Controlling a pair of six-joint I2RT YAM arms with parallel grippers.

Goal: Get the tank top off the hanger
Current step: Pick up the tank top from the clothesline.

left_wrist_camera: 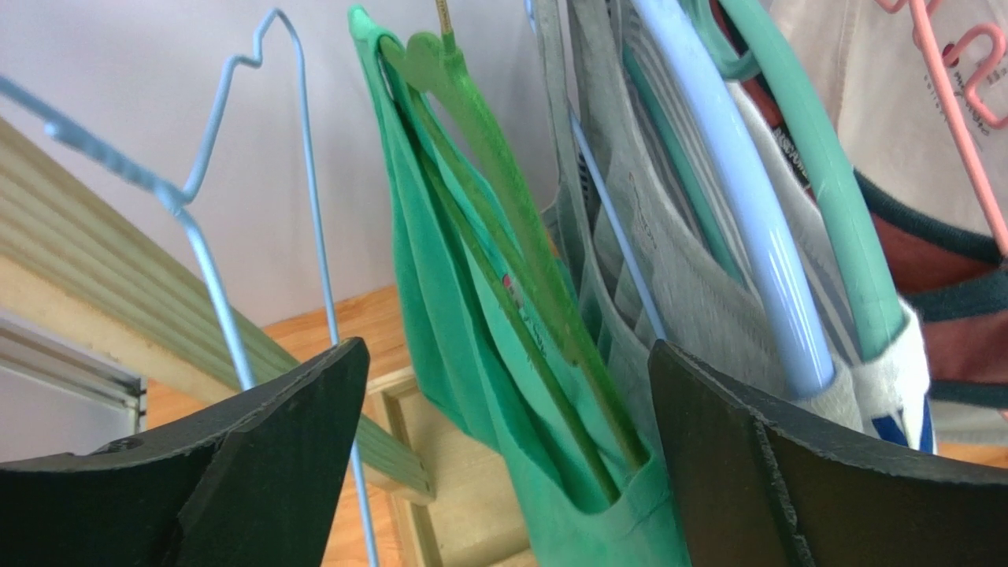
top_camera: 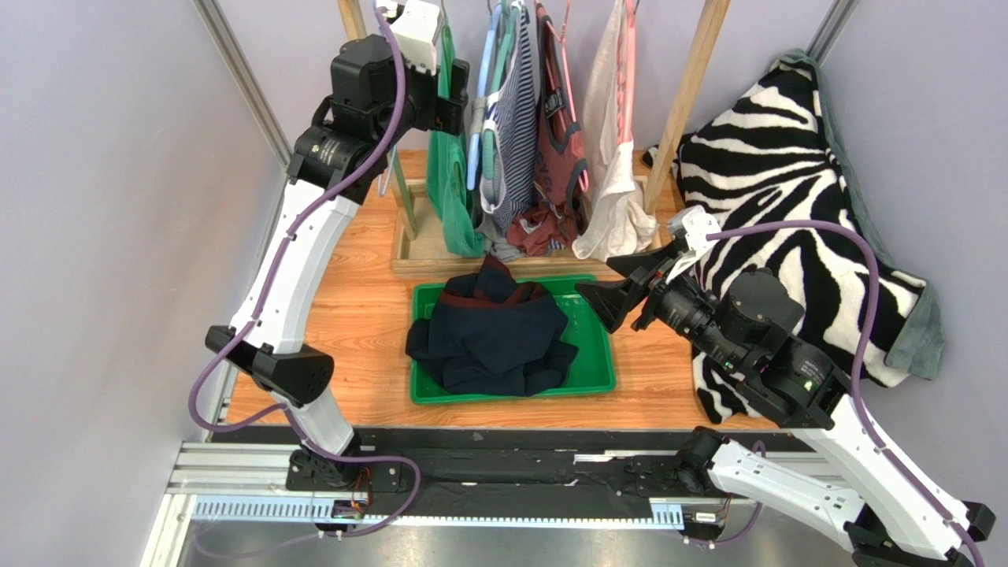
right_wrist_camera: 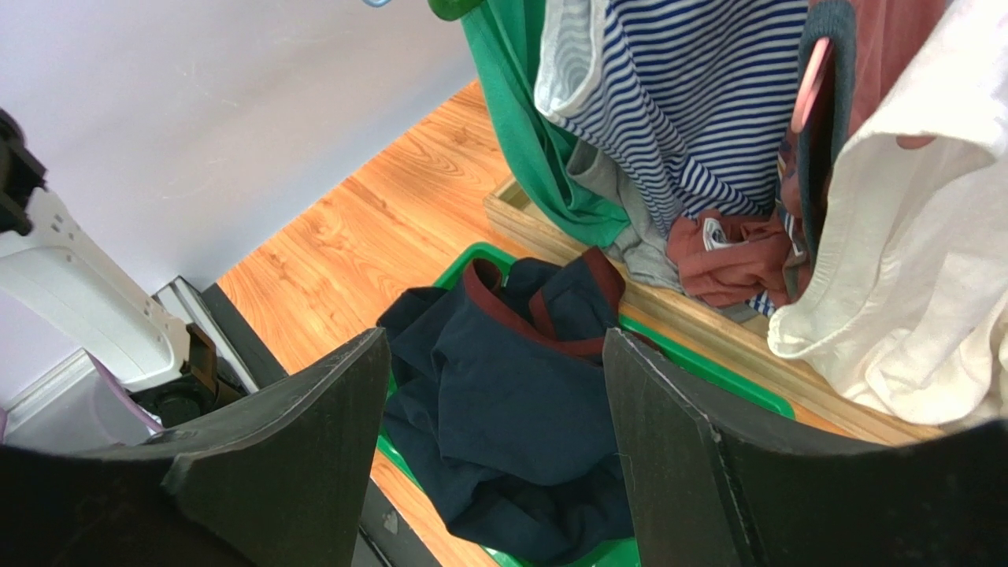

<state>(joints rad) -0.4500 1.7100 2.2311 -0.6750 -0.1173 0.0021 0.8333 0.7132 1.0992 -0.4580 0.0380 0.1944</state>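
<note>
Fingers (left_wrist_camera: 272,449) of the left gripper (left_wrist_camera: 503,378) spread wide, nothing pinched. It is raised at the rack's left end. The green tank top (left_wrist_camera: 438,307) hangs on its green hanger (left_wrist_camera: 497,177), framed in the gap between the 2 fingers. We cannot tell whether either finger touches cloth.

Right gripper (right_wrist_camera: 491,354) also spread and empty. It is high over the table, near the right rim of the green bin (top_camera: 606,354).

Step in hand, as we judge it: take 1 shoulder strap and slide it off the hanger's arm.
- Close on green cloth alone, near the shoulder, not on the hanger arm inside it.
- Keep clear of the bare blue wire hanger (left_wrist_camera: 314,213) to the left and the grey striped top (left_wrist_camera: 686,272) crowding the right.
- Draw the strap outward along the hanger arm, not straight down, or the hanger may tilt or unhook.
- The right gripper is free to steady the hem.

Containers:
- The bin holds 1 heap of dark navy clothing (top_camera: 497,337) with a maroon trim; it nearly covers the floor.
- The rack's wooden base frame (top_camera: 408,248) catches the hanging hems.
</note>
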